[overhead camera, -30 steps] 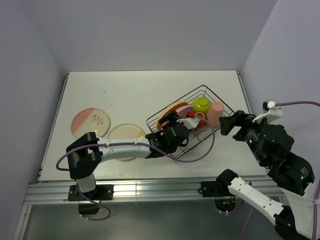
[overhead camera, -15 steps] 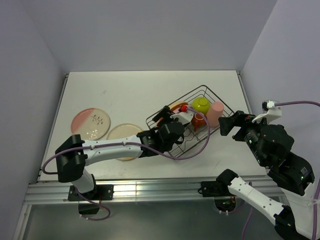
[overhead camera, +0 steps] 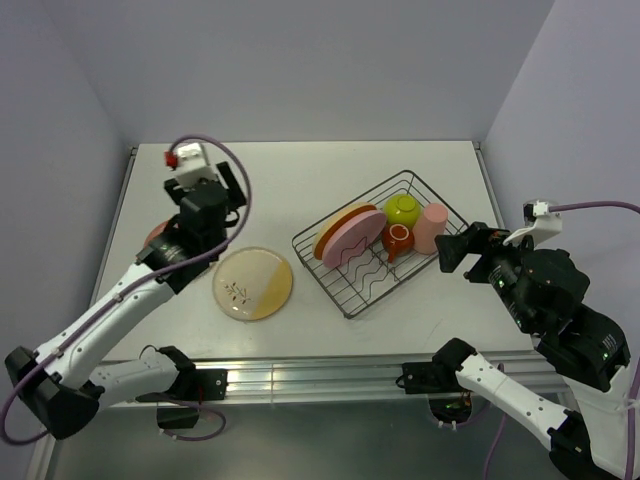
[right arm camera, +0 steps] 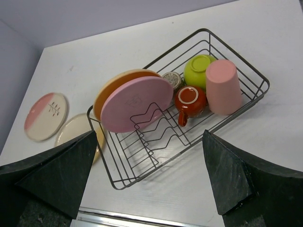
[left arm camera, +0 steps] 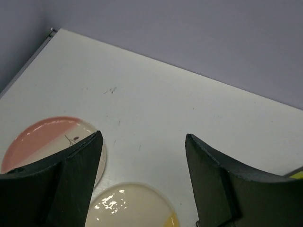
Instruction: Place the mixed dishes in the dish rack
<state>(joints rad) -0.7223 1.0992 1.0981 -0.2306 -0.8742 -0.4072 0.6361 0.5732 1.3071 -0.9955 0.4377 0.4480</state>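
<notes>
1. Light: bright, even and diffuse, from above; table (overhead camera: 300, 180) reads near-white in every view.
2. Shadows: soft and faint under the rack (right arm camera: 156, 135).
3. Glare: white highlights on the cream plate (left arm camera: 132, 208), left wrist view.
4. Focus: fingers (left arm camera: 71, 189) dark and slightly soft in both wrist views; dishes sharp.

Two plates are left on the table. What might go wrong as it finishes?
The cream-yellow plate and twig-patterned plate lie flat and close together, so the open left hand may slip off one or nudge the other. In the dish rack, the pink plate and orange plate only lean; another plate might topple them.
</notes>
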